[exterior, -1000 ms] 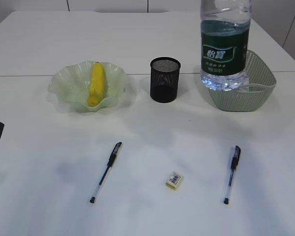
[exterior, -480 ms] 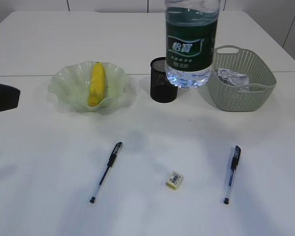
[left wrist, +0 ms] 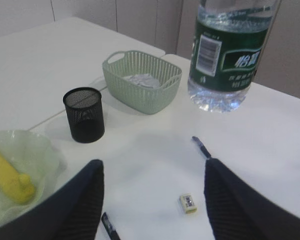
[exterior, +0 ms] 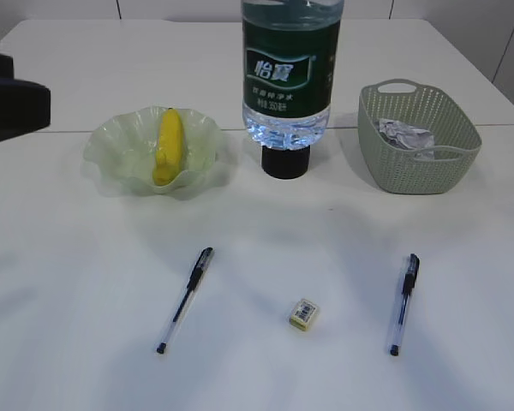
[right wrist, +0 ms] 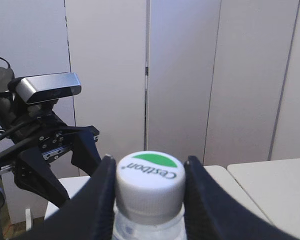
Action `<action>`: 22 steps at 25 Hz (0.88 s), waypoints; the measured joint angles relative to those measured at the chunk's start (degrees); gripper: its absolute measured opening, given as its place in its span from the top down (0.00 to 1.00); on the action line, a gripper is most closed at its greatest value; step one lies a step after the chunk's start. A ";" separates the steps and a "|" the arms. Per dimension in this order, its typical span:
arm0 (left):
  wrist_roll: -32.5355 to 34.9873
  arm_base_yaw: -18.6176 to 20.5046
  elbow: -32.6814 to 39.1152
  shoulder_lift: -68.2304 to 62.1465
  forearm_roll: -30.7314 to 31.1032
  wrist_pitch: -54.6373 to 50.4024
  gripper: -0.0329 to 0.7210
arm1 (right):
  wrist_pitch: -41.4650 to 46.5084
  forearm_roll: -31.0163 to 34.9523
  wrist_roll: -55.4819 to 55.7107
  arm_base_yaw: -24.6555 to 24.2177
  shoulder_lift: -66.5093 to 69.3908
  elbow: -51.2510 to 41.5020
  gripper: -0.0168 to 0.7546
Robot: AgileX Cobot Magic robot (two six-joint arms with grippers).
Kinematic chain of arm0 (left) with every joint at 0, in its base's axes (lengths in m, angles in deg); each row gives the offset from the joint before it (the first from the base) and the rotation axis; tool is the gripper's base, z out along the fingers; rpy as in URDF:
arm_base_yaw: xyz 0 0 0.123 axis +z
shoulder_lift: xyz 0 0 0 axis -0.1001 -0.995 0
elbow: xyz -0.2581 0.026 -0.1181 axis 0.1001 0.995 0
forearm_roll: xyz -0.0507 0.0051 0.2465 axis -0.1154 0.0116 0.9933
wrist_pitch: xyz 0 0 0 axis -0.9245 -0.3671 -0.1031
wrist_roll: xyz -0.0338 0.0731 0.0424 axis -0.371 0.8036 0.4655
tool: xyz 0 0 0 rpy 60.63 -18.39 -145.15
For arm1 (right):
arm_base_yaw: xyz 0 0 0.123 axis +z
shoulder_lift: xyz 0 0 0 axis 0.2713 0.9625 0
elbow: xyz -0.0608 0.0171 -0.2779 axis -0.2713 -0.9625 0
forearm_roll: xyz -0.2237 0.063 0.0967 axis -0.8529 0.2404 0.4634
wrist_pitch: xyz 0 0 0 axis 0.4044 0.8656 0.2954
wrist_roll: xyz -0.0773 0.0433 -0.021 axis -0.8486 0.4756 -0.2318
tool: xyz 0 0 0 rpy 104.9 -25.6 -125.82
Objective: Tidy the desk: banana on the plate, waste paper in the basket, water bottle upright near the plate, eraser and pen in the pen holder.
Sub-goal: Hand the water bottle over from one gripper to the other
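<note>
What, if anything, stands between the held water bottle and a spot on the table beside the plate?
The clear water bottle with the green label hangs upright above the black mesh pen holder. Bare white table lies between the holder and the pale green wavy plate; nothing visible blocks that spot.

In the exterior view the clear green-labelled water bottle (exterior: 290,73) is cut off at the top edge, so its cap and the right gripper do not show there. It hides most of the black mesh pen holder (exterior: 285,161). The dark left arm (exterior: 13,98) is cropped by the left edge. The print on the small yellow eraser (exterior: 303,313) is too small to read.
</note>
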 joint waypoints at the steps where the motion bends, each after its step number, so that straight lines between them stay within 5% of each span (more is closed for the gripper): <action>1: 2.10 0.00 0.00 0.00 -1.88 -0.15 0.35 | 0.00 0.38 -0.15 0.45 0.00 0.00 0.66; 13: 19.94 0.00 2.26 0.00 -19.05 -0.86 0.35 | 0.00 3.43 -2.00 5.34 0.00 0.00 0.66; 22: 24.65 0.00 2.84 0.00 -24.98 -1.03 0.35 | -0.46 3.77 -4.06 11.63 3.33 0.00 0.66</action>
